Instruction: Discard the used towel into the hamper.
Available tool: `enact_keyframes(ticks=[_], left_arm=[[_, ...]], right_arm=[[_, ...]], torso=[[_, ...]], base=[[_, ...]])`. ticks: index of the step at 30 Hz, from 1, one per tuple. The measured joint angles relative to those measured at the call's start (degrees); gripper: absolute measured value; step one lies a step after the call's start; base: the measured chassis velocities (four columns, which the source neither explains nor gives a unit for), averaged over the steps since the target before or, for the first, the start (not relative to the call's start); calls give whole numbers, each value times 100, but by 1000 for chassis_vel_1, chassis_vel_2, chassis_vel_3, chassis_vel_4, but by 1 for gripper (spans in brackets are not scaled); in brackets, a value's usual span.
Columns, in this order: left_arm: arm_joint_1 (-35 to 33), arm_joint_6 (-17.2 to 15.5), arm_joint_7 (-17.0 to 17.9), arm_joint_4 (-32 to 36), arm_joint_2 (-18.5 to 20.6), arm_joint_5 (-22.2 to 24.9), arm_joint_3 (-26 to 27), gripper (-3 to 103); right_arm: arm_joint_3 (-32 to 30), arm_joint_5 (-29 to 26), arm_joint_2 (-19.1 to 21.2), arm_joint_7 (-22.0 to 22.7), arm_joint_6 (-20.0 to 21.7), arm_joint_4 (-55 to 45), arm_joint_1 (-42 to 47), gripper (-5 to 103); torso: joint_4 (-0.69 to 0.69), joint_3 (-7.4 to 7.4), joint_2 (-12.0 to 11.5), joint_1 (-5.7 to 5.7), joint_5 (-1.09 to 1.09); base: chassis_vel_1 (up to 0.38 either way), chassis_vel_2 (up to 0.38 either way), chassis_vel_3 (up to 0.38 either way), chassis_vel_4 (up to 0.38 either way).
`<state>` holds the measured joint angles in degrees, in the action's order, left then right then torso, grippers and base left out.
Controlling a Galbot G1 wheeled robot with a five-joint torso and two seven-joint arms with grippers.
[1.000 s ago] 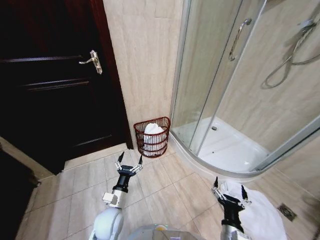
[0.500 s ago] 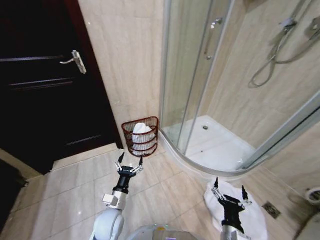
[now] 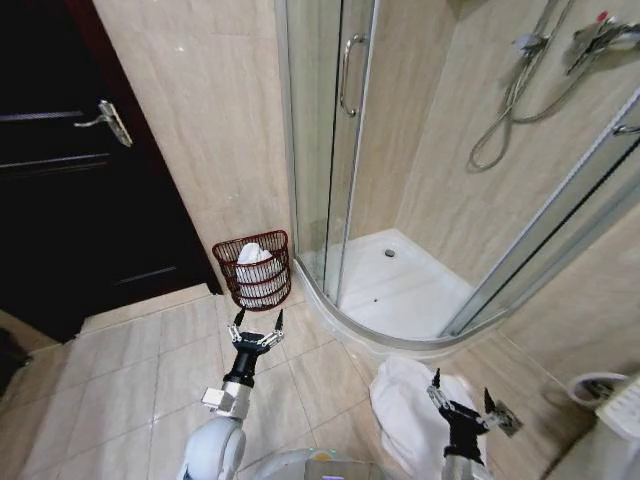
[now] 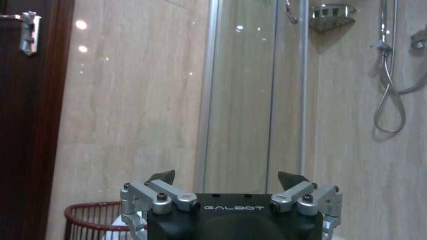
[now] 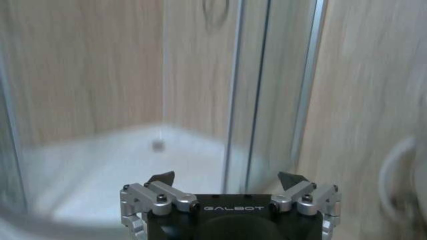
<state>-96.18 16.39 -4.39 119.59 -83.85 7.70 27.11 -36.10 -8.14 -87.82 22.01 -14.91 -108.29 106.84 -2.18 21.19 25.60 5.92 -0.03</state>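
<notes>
The hamper [image 3: 250, 272], a dark red wire basket, stands on the floor against the tiled wall between the door and the shower. A white cloth [image 3: 254, 258] lies inside it. A crumpled white towel [image 3: 405, 415] is spread on the floor tiles beside the shower tray. My left gripper [image 3: 258, 316] is open and empty, held low just in front of the hamper. The left wrist view shows the left gripper [image 4: 227, 178] with the hamper rim [image 4: 90, 211] beyond it. My right gripper [image 3: 462, 386] hangs open over the floor towel, and the right wrist view has the right gripper [image 5: 227, 178] facing the shower.
A dark wooden door [image 3: 60, 200] with a metal handle is at the left. The curved glass shower enclosure [image 3: 320, 150] and its white tray [image 3: 400, 290] are at the middle and right. A white fixture [image 3: 600, 392] sits at the lower right. Open floor tiles lie left of the arms.
The camera has swung to the right, so the door, hamper and shower have all slid left in the picture. The left arm keeps its pose and the right one has moved lower, both with grippers open.
</notes>
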Motion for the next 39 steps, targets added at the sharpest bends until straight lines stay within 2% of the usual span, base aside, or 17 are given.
enact_keyframes(ticks=[4, 5, 7, 8, 9, 12, 16, 20, 25, 31, 35, 39], left_arm=[[10, -5, -6, 0, -5, -9, -92, 100], [10, -5, -6, 0, -5, -9, -92, 100], [4, -5, -10, -5, 0, -28, -124, 100], [5, -5, -14, -7, 3, -32, -130, 100], [5, -5, -14, -7, 3, -32, -130, 100], [36, -26, -45, -8, 14, -42, -130, 100], [69, -60, -72, -3, 16, -45, -119, 100], [69, -90, -107, 18, 11, -67, -116, 100], [58, -91, -126, 27, 9, -70, -111, 100], [52, -77, -161, -9, 8, -61, -114, 100], [41, -110, -195, -39, 14, -71, -124, 100], [56, -110, -207, -73, 17, -83, -134, 100]], right_arm=[[-219, -880, 165, -908, 491, 1258, -499, 100], [-219, -880, 165, -908, 491, 1258, -499, 100], [-260, -1153, 243, -1316, 656, 1979, -834, 100], [-290, -1185, 245, -1525, 706, 2248, -993, 100], [-290, -1185, 245, -1525, 706, 2248, -993, 100], [-432, -1177, 220, -2118, 929, 2816, -1440, 100], [-550, -1067, 182, -2237, 1115, 3008, -1738, 100], [-703, -1013, 147, -2257, 1497, 3143, -1991, 100], [-716, -991, 141, -2255, 1524, 3022, -1922, 100], [-667, -907, 110, -2128, 1339, 2734, -1681, 100], [-618, -748, 79, -1915, 949, 2620, -1557, 100], [-621, -730, 86, -1896, 903, 2589, -1507, 100]], torso=[[6, 0, 0, 0, 1], [6, 0, 0, 0, 1], [7, 0, 0, 0, 5], [6, 0, 0, 0, 5], [6, 0, 0, 0, 5], [3, 1, 0, 1, 4], [3, 0, 0, 1, 3], [3, 0, 0, 1, 2], [4, 0, 0, 1, 2], [4, 0, 0, 1, 2], [4, -15, -25, -9, 2], [4, -54, -99, -44, 2]], base=[[61, 68, -101, -17], [39, 85, -99, -39], [-13, 32, -91, -14], [0, 0, 0, 0], [0, 0, 0, 0], [0, 0, 0, 0], [0, 0, 0, 0], [0, 0, 0, 0], [0, 0, 0, 0], [0, 0, 0, 0], [0, 0, 0, 0], [0, 0, 0, 0]])
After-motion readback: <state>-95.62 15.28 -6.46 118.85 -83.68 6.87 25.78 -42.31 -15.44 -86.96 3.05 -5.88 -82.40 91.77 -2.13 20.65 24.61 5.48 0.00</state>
